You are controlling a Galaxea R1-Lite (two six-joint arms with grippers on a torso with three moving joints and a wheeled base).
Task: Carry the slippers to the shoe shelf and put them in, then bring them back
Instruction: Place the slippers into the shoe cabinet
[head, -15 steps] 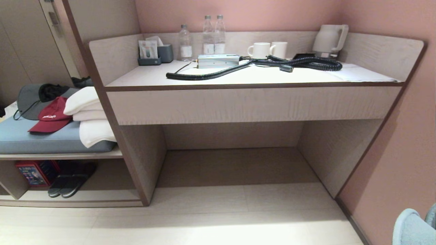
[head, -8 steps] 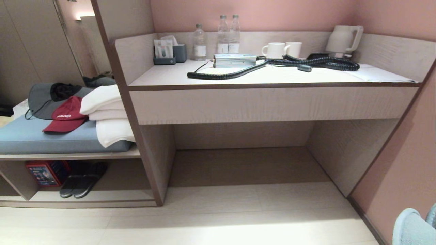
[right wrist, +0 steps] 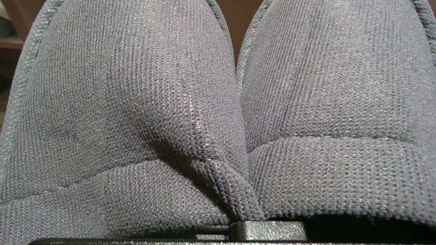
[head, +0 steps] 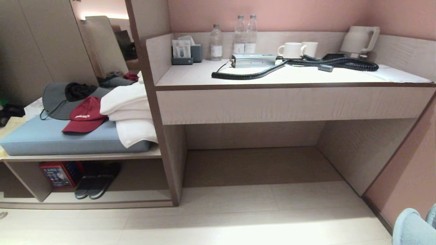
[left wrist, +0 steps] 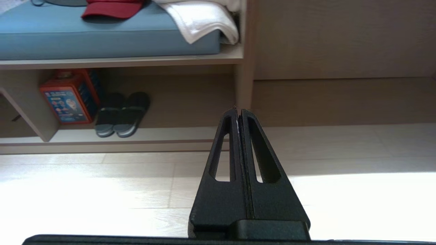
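- On my head camera the taupe wood worktop unit [head: 282, 102] fills most of the frame, with a tall bare recess under it.
- The shoe shelf [head: 102, 195], a low wide cubby of taupe wood laminate with a paler base board, lies ahead of my left jaws and off to one side across the pale floor [left wrist: 102, 190].
- A blue-grey cushion [left wrist: 102, 34] lies on the board above that cubby, carrying a red cap [head: 83, 119] and folded white towels [head: 131, 115].
- The slippers [right wrist: 218, 112], a soft grey-blue cloth pair with rounded closed toes, press side by side against my right wrist camera; the right jaws are clenched on them, toes pointing away from the wrist.
- My left gripper [left wrist: 239, 112] hangs over the floor, jaws clenched together with nothing between them.
- A darker pair of slippers [left wrist: 121, 114] sits inside the cubby beside a red box [left wrist: 68, 97].
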